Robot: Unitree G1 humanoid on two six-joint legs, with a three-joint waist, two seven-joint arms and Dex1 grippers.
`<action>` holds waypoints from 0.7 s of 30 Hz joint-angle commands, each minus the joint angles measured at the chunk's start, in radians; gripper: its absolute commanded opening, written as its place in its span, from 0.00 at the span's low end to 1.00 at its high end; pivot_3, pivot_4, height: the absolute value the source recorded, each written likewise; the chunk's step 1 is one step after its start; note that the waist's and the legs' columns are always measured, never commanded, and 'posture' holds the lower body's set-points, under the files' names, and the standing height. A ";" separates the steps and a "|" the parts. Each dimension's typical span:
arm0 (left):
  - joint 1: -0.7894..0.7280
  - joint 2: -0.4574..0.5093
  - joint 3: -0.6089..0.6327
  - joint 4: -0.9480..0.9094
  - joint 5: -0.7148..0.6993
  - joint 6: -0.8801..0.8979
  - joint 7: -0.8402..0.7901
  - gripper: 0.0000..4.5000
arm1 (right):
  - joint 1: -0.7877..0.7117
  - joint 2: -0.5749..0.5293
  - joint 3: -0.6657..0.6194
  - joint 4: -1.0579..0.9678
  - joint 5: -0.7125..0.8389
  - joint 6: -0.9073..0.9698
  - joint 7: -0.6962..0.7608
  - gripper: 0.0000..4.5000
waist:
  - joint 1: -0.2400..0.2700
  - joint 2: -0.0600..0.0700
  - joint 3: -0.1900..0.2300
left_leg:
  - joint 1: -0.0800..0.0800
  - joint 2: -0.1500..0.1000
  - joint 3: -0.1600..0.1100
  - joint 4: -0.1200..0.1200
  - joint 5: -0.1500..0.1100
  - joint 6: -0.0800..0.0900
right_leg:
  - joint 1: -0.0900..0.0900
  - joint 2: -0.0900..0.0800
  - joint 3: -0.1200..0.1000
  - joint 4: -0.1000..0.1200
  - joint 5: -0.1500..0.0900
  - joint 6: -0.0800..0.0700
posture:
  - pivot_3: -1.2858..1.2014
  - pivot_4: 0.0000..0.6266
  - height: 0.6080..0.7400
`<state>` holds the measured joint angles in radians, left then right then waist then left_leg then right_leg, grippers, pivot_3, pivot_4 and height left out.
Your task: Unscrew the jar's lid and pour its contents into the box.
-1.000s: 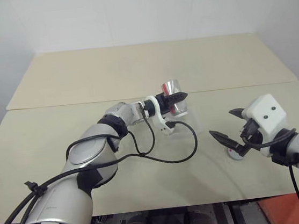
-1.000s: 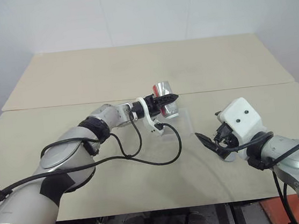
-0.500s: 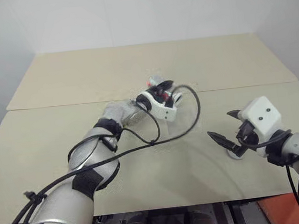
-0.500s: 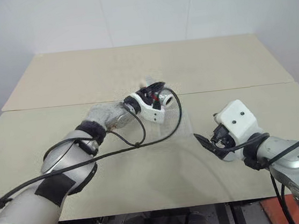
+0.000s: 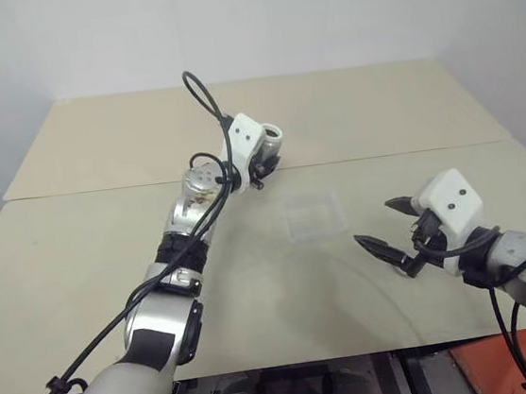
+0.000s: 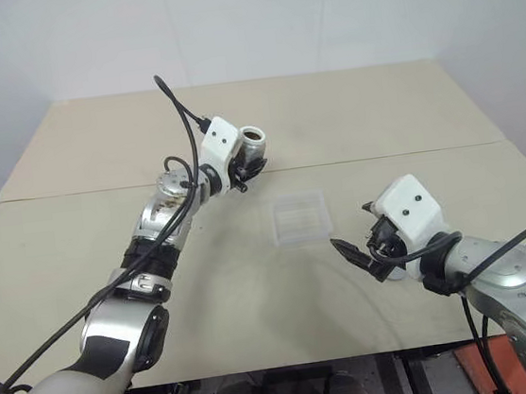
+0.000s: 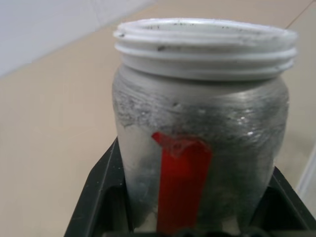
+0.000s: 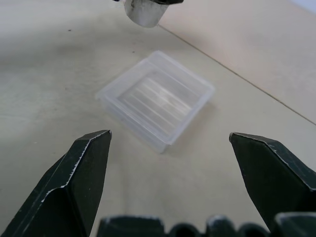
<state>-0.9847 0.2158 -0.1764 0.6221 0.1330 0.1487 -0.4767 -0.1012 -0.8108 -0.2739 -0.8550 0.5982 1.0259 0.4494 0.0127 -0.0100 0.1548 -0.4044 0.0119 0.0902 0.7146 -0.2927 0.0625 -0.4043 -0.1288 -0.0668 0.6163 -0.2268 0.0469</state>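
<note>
White walls back a beige table (image 5: 81, 265). Above its far middle the jar (image 6: 254, 143) is raised off the surface, lidless with its threaded mouth bare, pinched between the black fingers of the left hand (image 6: 248, 165). Nearer on the table, the clear box (image 5: 314, 216) lies flat. Just to the right of it, the right hand (image 5: 387, 225) hovers with fingers spread wide and nothing between them.

The jar (image 7: 200, 143) is clear, red-marked, lidless with its threaded mouth bare, and held above the table. The box (image 5: 314, 216), a shallow transparent square tray, lies flat on the table nearby.
</note>
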 commanded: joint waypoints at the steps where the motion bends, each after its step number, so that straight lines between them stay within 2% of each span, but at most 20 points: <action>1: -0.029 0.091 -0.165 -0.011 0.281 -0.370 0.230 0.44 | 0.002 -0.013 -0.008 -0.020 -0.018 -0.035 0.001 0.99 | 0.003 0.000 0.000 | 0.000 0.000 0.000 0.000 0.000 0.000 | 0.000 0.000 0.000 0.000 0.000 0.000 | 0.52 0.24 1.00; 6: -0.180 0.180 -0.421 0.171 0.689 -0.637 0.660 0.44 | 0.023 -0.014 -0.011 -0.035 -0.027 -0.029 -0.006 0.99 | 0.030 0.000 0.000 | -0.001 -0.001 -0.001 0.000 0.000 0.000 | 0.000 0.000 -0.001 -0.002 0.001 0.000 | 0.52 0.24 1.00; 8: -0.245 0.188 -0.564 0.263 0.876 -0.648 0.840 0.44 | 0.031 -0.013 -0.008 -0.043 -0.033 -0.024 -0.012 0.99 | 0.035 0.000 0.000 | -0.002 -0.002 -0.001 0.000 0.000 0.001 | 0.000 0.000 -0.001 -0.003 0.001 0.000 | 0.52 0.24 1.00; 12: -0.325 0.136 -0.746 0.408 1.080 -0.648 1.109 0.44 | 0.058 -0.009 -0.010 -0.061 -0.046 -0.019 -0.023 0.99 | 0.031 0.000 0.000 | -0.002 -0.002 -0.001 -0.001 -0.001 0.001 | 0.000 0.000 -0.001 -0.004 0.001 0.001 | 0.52 0.24 1.00; 16: -0.373 0.043 -0.865 0.553 1.192 -0.566 1.205 0.44 | 0.058 0.024 -0.040 -0.081 -0.016 -0.004 -0.041 0.99 | 0.030 -0.001 0.000 | -0.005 -0.002 -0.001 -0.001 -0.001 0.001 | -0.002 0.000 -0.001 -0.004 0.000 0.001 | 0.52 0.24 1.00; 21: -0.437 -0.013 -0.881 0.635 1.196 -0.540 1.277 0.44 | 0.075 0.036 -0.055 -0.100 -0.013 0.009 -0.056 0.99 | 0.026 -0.001 0.001 | -0.005 -0.001 -0.001 -0.001 -0.001 0.001 | -0.002 0.000 -0.001 -0.004 0.000 0.001 | 0.52 0.24 1.00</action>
<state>-1.3762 0.2096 -1.0614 1.2454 1.3336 -0.4129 0.7666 -0.0293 -0.7795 -0.2917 -0.9168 0.5754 1.0342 0.4027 0.0385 -0.0112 0.1554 -0.4089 0.0106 0.0893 0.7138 -0.2933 0.0639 -0.4065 -0.1292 -0.0681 0.6128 -0.2266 0.0479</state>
